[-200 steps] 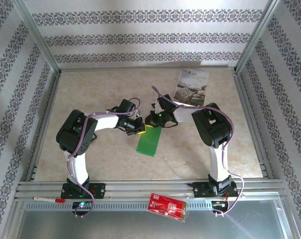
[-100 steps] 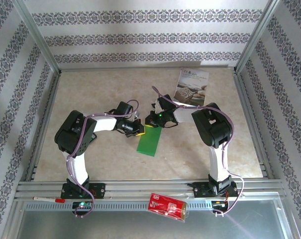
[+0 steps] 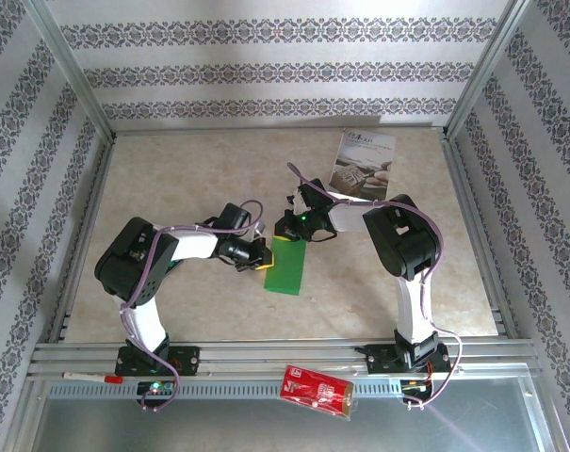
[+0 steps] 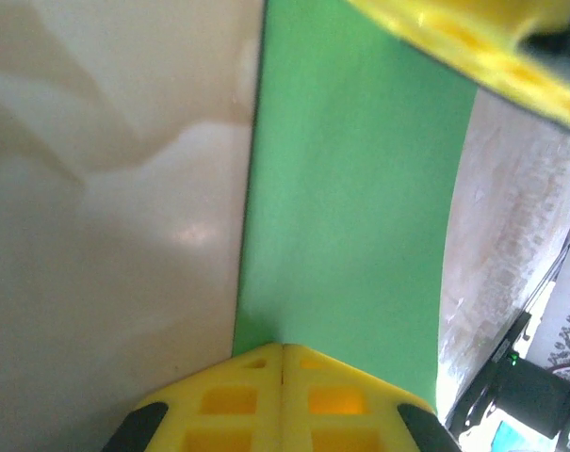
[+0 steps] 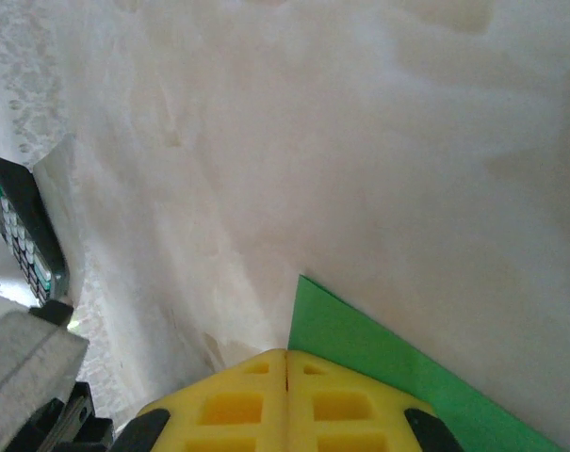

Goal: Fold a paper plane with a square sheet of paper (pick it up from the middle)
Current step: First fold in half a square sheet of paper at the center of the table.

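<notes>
The overhead view is bright and evenly lit from above, a little washed out and soft, with only faint shadows under the arms on the pale bench [image 3: 171,169] and a dull sheen on the metal sheet [image 3: 266,419] at the near edge. The left wrist view shows a small glare spot and soft shadow bands on the bench beside the green paper [image 4: 350,217]. The right wrist view is hazy and overexposed.

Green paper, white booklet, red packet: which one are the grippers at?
The green paper, a narrow strip mid-table: left gripper and right gripper, both shut, sit at its edges. The booklet lies far right, red packet on the near rail, untouched.
</notes>
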Robot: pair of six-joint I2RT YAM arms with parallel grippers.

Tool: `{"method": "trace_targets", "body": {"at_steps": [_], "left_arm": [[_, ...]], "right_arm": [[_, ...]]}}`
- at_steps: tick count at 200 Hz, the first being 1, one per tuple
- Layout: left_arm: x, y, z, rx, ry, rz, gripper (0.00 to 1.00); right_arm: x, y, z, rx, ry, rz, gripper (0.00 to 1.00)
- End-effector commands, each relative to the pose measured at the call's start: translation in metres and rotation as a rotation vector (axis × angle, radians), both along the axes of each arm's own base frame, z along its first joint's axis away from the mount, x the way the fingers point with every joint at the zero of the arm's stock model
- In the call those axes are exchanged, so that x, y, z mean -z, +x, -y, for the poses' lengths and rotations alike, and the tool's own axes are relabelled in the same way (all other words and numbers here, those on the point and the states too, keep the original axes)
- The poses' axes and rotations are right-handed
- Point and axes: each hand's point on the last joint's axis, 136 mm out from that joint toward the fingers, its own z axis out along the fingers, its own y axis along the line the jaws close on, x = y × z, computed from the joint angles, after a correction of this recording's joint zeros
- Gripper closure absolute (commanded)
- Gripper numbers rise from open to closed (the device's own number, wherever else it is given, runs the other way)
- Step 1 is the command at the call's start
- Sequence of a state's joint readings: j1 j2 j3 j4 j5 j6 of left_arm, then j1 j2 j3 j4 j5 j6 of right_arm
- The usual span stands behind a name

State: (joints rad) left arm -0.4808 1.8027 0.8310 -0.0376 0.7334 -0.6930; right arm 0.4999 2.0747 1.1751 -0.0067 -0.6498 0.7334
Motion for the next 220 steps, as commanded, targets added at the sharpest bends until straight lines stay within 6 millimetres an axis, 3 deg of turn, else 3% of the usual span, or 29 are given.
{"method": "trace_targets", "body": {"at_steps": [1, 134, 220], "left_arm": [[0.029, -0.065, -0.019, 0.056, 0.102, -0.215, 1.00], [0.039, -0.134, -0.032, 0.093, 0.153, -0.301, 1.00], [0.037, -0.152, -0.034, 0.114, 0.125, -0.332, 1.00]], "right_arm": [[0.077, -0.032, 0.050, 0.067, -0.269, -0.157, 1.00], [0.078, -0.033, 0.053, 0.075, -0.282, -0.156, 1.00], [0.082, -0.036, 0.053, 0.043, -0.289, -0.162, 1.00]]}}
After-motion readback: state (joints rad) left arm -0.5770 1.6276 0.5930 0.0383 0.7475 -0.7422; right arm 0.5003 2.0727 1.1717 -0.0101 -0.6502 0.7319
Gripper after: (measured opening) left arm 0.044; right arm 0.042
